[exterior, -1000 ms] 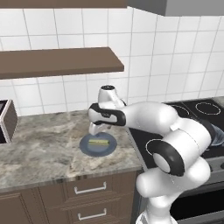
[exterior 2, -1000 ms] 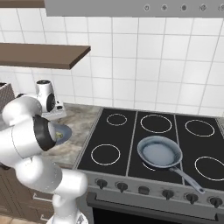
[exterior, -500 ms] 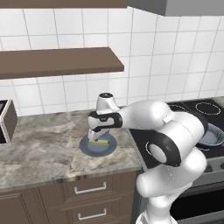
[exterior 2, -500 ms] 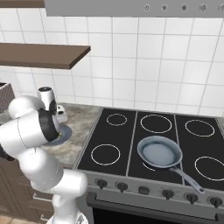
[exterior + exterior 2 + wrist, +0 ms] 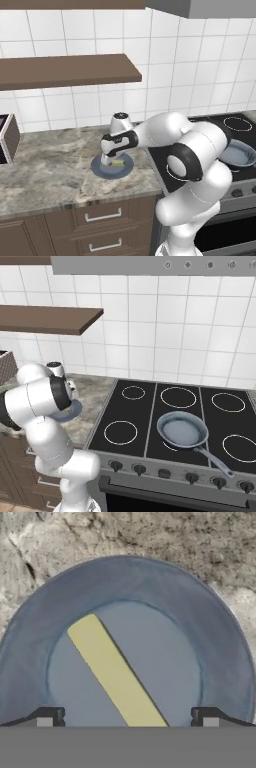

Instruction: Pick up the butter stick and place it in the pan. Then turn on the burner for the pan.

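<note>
The butter stick (image 5: 114,671) is a pale-yellow bar lying slantwise on a flat blue-grey plate (image 5: 220,637) on the marble counter. My gripper (image 5: 127,718) hangs low over the plate, open, one fingertip on each side of the bar's near end. From the left base view the hand and gripper (image 5: 110,160) sit right on the plate (image 5: 100,171), with the butter stick (image 5: 118,162) showing beside the fingers. The pan (image 5: 182,429) rests on the black cooktop over the middle burner (image 5: 169,445), its thin handle pointing to the front right. The pan (image 5: 239,154) is also at the right edge.
A row of knobs (image 5: 163,473) runs along the stove front. Other burner rings (image 5: 120,432) mark the glass. A wooden shelf (image 5: 70,70) hangs over the counter, and a dark appliance (image 5: 7,142) stands at the counter's left end.
My hand has dropped from above the plate down onto it, so the open fingers now flank the butter stick. The pan has not moved.
</note>
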